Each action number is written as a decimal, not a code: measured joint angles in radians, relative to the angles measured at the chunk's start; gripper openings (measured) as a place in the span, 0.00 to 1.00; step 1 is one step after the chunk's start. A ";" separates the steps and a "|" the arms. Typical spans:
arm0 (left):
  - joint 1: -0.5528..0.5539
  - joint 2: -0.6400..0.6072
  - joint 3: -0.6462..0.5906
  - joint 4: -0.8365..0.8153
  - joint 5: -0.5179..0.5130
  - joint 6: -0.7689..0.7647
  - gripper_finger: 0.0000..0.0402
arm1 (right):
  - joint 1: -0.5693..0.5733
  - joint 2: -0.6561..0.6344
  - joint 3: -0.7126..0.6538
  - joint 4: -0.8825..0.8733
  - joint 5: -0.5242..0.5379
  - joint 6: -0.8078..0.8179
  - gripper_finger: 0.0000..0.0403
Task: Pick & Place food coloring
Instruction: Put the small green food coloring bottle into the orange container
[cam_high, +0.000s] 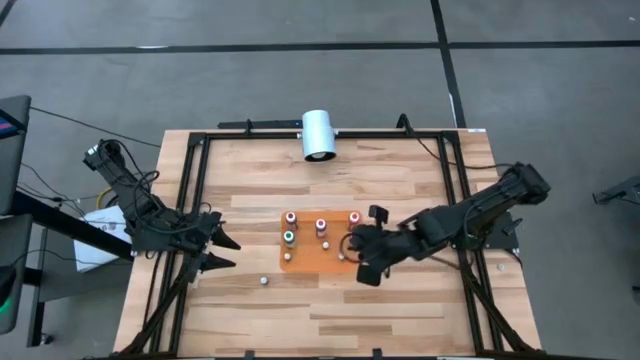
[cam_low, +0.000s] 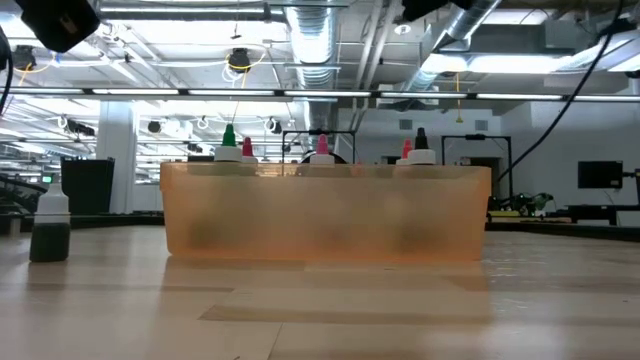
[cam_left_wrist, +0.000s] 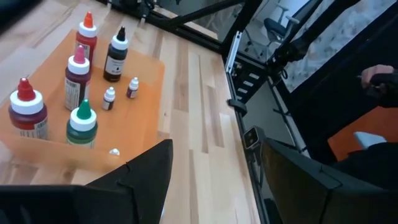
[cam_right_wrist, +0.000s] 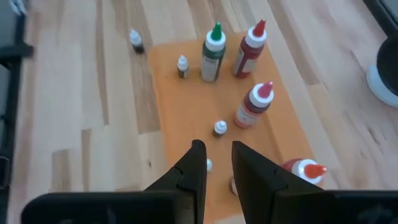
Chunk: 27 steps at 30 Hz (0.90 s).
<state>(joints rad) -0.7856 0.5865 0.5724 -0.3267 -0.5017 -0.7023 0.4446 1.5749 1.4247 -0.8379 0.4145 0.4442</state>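
- The right hand hangs over the right end of the orange tray. Its two fingers stand a narrow gap apart with bare tray showing between them, so it grips nothing.
- The left hand waits raised at the left side of the table, open wide and empty, well clear of the tray.
- The food coloring is nearly all on the tray. One tiny bottle stands alone on the table, just off the tray's front left corner.
- That stray bottle looks like the piece left to move, and it lies nearer the left hand than the right.
- To do the step well, the hand should come straight down over the bottle and centre the cap between the fingers. It should close gently, since so small and light a bottle would tip or squirt aside under an off-centre pinch.
- The bottle should be lifted clear of the tray wall before it is carried across. A bare patch is the place to set it, as the tall bottles stand close together and topple easily.
- Count of large dropper bottles on the tray: five, seen best from the left wrist. They are a green top, a red top, a pink top, an orange-red top and a black top.
- Count of tiny bottles: four, three on the tray and one on the table.
- One tray; one white cylinder at the table's far edge.
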 joint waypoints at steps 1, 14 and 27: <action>0.000 0.000 0.000 0.004 -0.002 0.000 0.59 | 0.000 -0.028 -0.036 0.035 0.000 0.000 0.16; 0.037 0.000 0.000 0.121 0.007 0.023 0.59 | -0.054 -0.362 -0.460 0.396 -0.091 -0.039 0.16; 0.103 0.001 0.000 0.182 0.063 0.037 0.59 | -0.175 -0.630 -0.720 0.626 -0.217 -0.139 0.16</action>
<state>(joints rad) -0.6823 0.5873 0.5728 -0.1451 -0.4386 -0.6652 0.2693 0.9447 0.7043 -0.2122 0.1977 0.3057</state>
